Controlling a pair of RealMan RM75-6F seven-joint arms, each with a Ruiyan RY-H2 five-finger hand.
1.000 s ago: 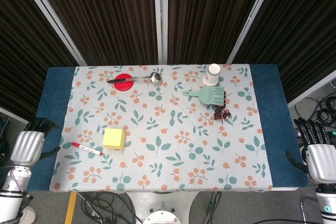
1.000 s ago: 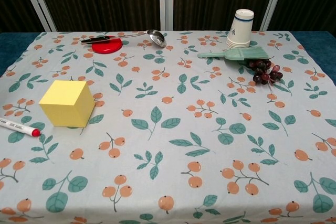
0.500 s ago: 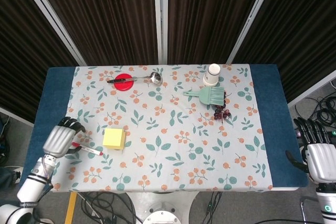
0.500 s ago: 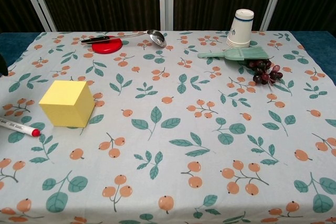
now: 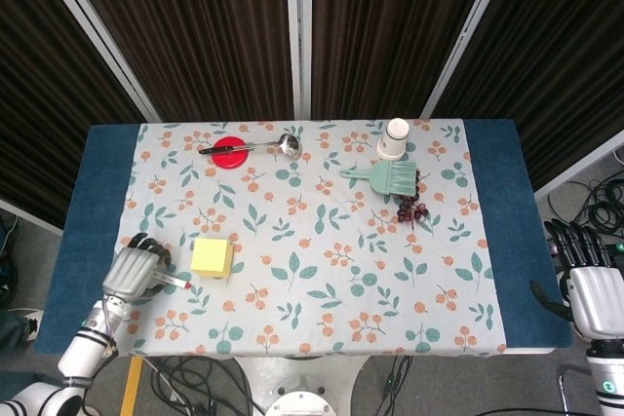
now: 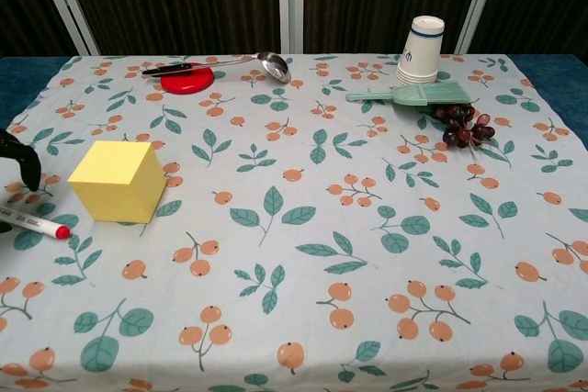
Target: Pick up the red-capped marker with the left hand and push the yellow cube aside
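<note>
L hand (image 5: pixel 135 271) sat over the near-left part of the table (image 5: pixel 97 182), right above the body of the red-capped marker (image 5: pixel 175 282). From the head view the fingers looked curled down around the pen's shaft, but couldn't tell whether they were actually pinching it or just hovering; chest view showed only dark fingertips at the frame's left edge, above the marker, w/ the pen apparently flat on the cloth. Marker's long axis ran roughly left-right, red cap pointing away from the yellow cube (image 5: pixel 212 256), which sat just beside the tail end, slightly farther back. So once gripped, my guess is the push goes rightward along the pen's own axis. R hand (image 5: pixel 593 291) hung well off the table's right edge, fingers extended, holding nothing, far from both items. Farther back: grapes (image 5: pixel 410 208), green brush (image 5: pixel 382 175), paper cup (image 5: pixel 394 138), ladle (image 5: pixel 255 147) across a red lid (image 5: pixel 230 155).
</note>
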